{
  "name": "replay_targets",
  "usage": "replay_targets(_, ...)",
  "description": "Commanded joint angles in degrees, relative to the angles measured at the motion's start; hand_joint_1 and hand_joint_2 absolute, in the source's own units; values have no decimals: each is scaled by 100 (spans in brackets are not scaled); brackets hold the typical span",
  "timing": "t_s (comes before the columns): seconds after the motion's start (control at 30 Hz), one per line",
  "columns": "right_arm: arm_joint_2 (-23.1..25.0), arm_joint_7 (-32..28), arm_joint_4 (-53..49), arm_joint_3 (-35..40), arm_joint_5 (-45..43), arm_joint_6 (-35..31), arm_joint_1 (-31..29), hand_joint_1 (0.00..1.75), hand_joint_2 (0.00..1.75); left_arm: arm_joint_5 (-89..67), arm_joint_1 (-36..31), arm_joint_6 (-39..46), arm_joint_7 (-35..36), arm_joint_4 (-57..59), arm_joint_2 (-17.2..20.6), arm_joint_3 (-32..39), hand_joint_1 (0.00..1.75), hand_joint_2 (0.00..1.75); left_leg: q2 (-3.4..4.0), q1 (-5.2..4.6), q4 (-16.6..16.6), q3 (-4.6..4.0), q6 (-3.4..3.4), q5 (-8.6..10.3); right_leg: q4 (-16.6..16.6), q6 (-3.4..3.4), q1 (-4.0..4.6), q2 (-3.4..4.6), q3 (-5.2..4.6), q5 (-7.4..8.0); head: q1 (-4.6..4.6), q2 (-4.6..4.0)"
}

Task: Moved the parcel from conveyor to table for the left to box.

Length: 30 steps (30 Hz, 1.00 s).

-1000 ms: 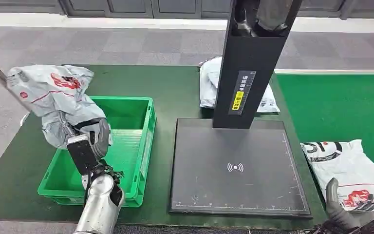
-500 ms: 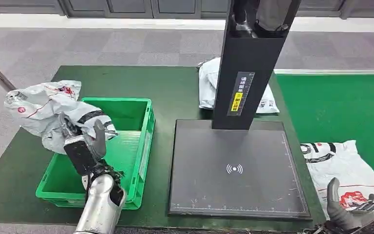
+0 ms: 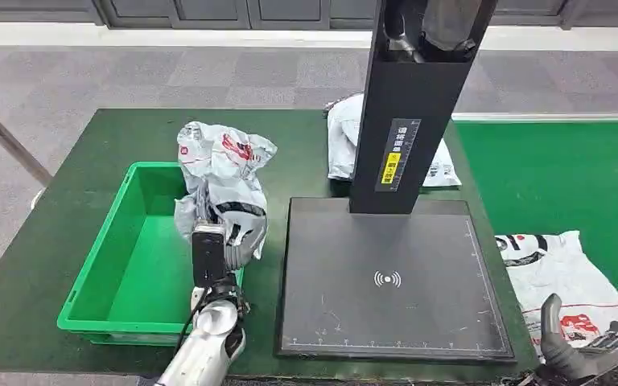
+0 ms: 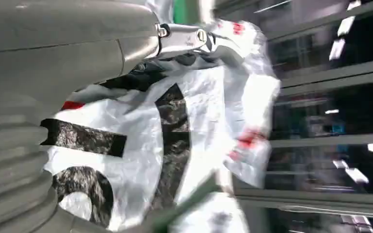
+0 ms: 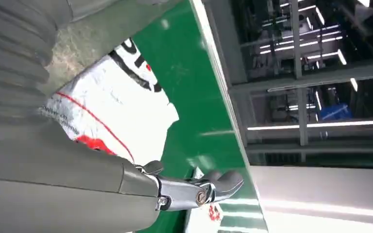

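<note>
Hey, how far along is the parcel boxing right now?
Done: left hand has a parcel lifted. In hand: it hangs above the green bin's right edge, not yet inside. Left: drop it in, then the conveyor parcel by the right hand.

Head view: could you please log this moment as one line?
left robot hand: holds parcel over green bin edge | right robot hand: open above conveyor parcel

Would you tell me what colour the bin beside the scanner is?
The bin is bright green, clearest in the head view.
</note>
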Motion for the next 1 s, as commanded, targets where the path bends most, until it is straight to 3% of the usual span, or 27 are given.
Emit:
replay_targets(0.03, 0, 4, 185, -256, -4, -16, -95, 0, 175, 52, 108, 189, -18, 523, 266, -78, 0, 175, 20, 6, -22, -21, -8, 20, -23, -16, 10, 21, -29, 29, 2, 0)
replay_targets(0.23, 0, 4, 185, -256, -4, -16, -95, 0, 175, 52, 108, 189, -18, 523, 266, -78, 0, 175, 10, 2, -18, 14, -10, 23, -11, -15, 5, 13, -13, 19, 2, 0)
replay_targets(0.33, 0, 4, 185, -256, -4, -16, -95, 0, 175, 52, 108, 189, -18, 523, 266, -78, 0, 175, 12, 8, -28, -35, -11, 33, -22, -17, 7, 15, -38, 29, 2, 0)
replay_targets(0.47, -2, 4, 282, -156, -20, -101, -166, 0, 175, 760, -17, 288, -763, 618, -217, 1397, 0, 175, 15, 10, -21, -22, -12, 22, -16, -16, 8, 19, -25, 20, 2, 0)
replay_targets(0.53, -12, 4, 299, -112, -46, -150, -182, 0, 175, 1156, -96, 288, -1114, 566, -301, 1767, 0, 175, 17, 11, -17, -23, -13, 21, -12, -16, 9, 19, -24, 20, 2, 0)
replay_targets(0.7, -47, 4, 301, -76, -97, -172, -192, 0, 175, 1026, 173, 288, -1255, -1279, -313, 2691, 0, 175, 36, 14, -24, -37, -24, 35, -7, -25, 13, 38, -55, 40, 0, 0)
replay_targets(0.8, -39, 4, 235, -57, -82, -164, -166, 0, 175, 743, 455, 288, -1255, -2185, -313, 2372, 0, 175, 63, 23, -9, -32, -17, -11, 8, -49, 22, 63, -63, 35, 2, 0)
replay_targets(0.83, -30, 4, 207, -52, -82, -162, -153, 0, 175, 517, 541, 288, -1255, -2529, -313, 2316, 0, 175, 66, 29, -17, -59, -27, 8, 4, -57, 25, 67, -94, 49, 0, 0)
replay_targets(0.9, -35, 4, 190, -23, -60, -186, -167, 0, 175, 123, 658, 288, -1255, -3233, -313, 2199, 0, 175, 54, 42, -26, -49, -75, 45, -3, -74, 38, 51, -84, 49, 0, 0)
replay_targets(1.0, -63, 4, 207, -19, -67, -248, -192, 0, 175, -215, 688, 288, -1255, -3746, -313, 2066, 0, 175, 40, 51, -22, -21, -90, 68, 10, -90, 49, 49, -101, 62, 2, 0)
